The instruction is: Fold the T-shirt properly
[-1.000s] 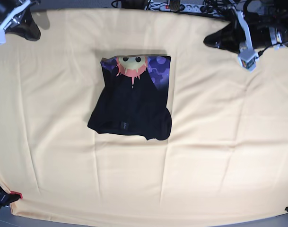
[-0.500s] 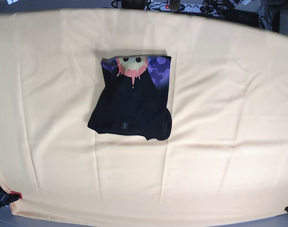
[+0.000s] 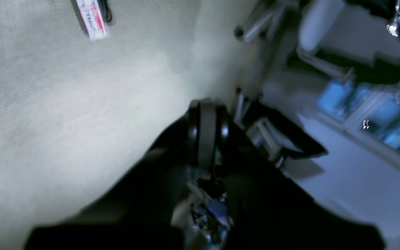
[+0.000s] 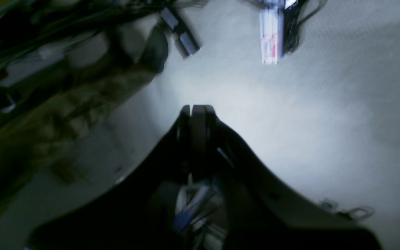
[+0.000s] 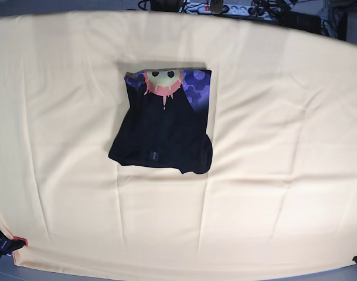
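The T-shirt (image 5: 163,126) lies folded at the centre of the pale yellow tablecloth (image 5: 272,187), sun print at its far edge. The left gripper (image 3: 205,104) and right gripper (image 4: 197,108) have jaws pressed together, holding nothing, off the table.

Black T-shirt, pale yellow cloth

The T-shirt (image 5: 163,126) is black, with a band of print along one edge: a yellow face with two dark dots, ringed by orange-pink rays, on purple mottled with lighter purple spots. The tablecloth (image 5: 272,175) under it is plain pale yellow. Both grippers' fingers (image 3: 205,132) (image 4: 196,128) are black.
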Tool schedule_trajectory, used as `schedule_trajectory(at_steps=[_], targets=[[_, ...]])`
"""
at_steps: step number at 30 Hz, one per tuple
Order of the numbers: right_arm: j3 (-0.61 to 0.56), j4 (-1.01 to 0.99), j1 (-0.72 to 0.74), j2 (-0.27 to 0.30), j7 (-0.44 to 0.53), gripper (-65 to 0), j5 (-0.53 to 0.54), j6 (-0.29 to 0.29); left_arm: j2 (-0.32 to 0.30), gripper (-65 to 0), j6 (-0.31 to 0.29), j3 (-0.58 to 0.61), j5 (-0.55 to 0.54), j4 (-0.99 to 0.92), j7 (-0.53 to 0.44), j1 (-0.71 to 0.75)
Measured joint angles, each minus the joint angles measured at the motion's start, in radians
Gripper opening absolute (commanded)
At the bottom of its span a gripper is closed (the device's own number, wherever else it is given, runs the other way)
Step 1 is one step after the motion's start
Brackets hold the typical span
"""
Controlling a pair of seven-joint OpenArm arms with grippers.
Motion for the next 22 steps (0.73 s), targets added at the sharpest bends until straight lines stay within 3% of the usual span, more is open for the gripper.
schedule_trajectory(at_steps=[6, 9, 10, 12, 14, 16, 18, 22], targets=[[-0.106, -0.316, 0.217, 0.02, 0.391, -65.0, -0.317, -0.007, 0.06, -65.0, 0.007, 0.106, 0.377, -0.409, -0.483, -0.29], [-0.191, -0.451, 0.327, 0.017, 0.606, -65.0, -0.49, -0.024, 0.094, -65.0, 0.02, 0.168, 0.623, -0.589, -0.727, -0.418], [-0.224, -0.491, 0.363, 0.014, 0.656, -65.0, -0.552, -0.066, 0.105, -65.0, 0.058, 0.197, 0.713, -0.638, -0.793, -0.454], [-0.282, -0.552, 0.426, -0.006, 0.725, -65.0, -0.657, -0.226, 0.133, -65.0, 0.232, 0.264, 0.838, -0.718, -0.904, -0.51], [-0.335, -0.594, 0.47, -0.026, 0.767, -65.0, -0.711, -0.356, 0.161, -65.0, 0.403, 0.335, 0.848, -0.774, -1.0, -0.547], [-0.383, -0.623, 0.499, -0.052, 0.789, -65.0, -0.726, -0.415, 0.183, -65.0, 0.482, 0.393, 0.814, -0.802, -1.039, -0.566], [-0.43, -0.639, 0.514, -0.089, 0.795, -65.0, -0.725, -0.439, 0.217, -65.0, 0.516, 0.435, 0.78, -0.81, -1.035, -0.568], [-0.512, -0.64, 0.519, -0.156, 0.804, -65.0, -0.724, -0.47, 0.308, -65.0, 0.521, 0.46, 0.716, -0.816, -1.023, -0.544]])
